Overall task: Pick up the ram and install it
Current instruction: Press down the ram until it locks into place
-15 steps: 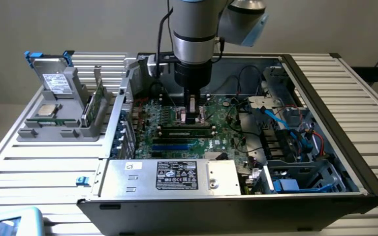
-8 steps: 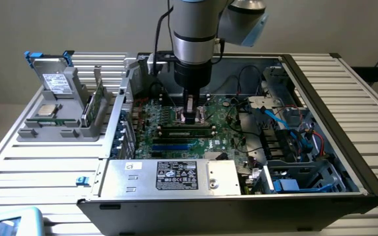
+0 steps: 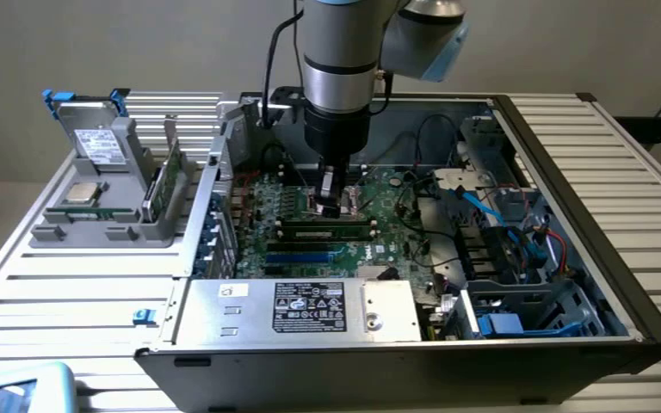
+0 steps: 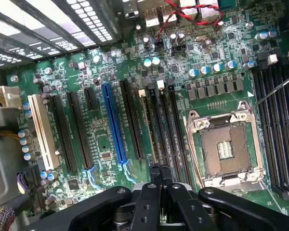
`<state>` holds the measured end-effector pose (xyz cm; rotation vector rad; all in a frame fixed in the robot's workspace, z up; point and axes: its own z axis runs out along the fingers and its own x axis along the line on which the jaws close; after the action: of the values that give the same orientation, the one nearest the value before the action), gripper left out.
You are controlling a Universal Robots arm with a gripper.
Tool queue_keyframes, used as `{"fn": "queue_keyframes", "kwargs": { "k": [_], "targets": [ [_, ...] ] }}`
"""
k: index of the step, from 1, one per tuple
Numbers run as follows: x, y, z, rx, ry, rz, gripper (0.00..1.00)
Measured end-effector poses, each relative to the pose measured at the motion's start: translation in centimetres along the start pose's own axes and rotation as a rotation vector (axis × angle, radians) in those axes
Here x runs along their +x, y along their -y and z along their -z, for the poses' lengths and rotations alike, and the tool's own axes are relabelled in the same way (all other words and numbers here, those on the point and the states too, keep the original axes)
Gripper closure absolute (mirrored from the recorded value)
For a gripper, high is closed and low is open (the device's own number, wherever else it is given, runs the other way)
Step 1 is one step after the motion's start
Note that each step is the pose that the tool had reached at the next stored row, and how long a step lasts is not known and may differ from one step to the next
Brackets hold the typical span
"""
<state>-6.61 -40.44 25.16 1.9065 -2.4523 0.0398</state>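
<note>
Gripper (image 4: pixel 159 174) jaws closed, pressing ram (image 3: pixel 328 229) edge in motherboard (image 4: pixel 106 144) slot below; off-centre push could seat stick crooked, bending slot.

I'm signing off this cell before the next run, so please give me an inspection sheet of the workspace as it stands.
Surface: slatted metal table carrying an open computer case.
Job's things: ram standing on edge in a motherboard slot, directly under the gripper; whether it is latched cannot be told.
Clutter: grey holder at the exterior view's left, with a silver processor chip and a green expansion card.
Grippers: gripper shut, fingertips down at the ram's top edge; contact cannot be told.
Cables: red and black wires by the board's edge; blue and red cables inside the case.
Surroundings: plain wall.
</note>
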Motion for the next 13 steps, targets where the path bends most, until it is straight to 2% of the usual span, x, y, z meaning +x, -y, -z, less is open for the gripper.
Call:
{"fn": "queue_keyframes", "kwargs": {
  "k": [13],
  "targets": [
    [0.00,0.00,-0.01,-0.0089,0.0002,-0.207,0.89]
  ]
}}
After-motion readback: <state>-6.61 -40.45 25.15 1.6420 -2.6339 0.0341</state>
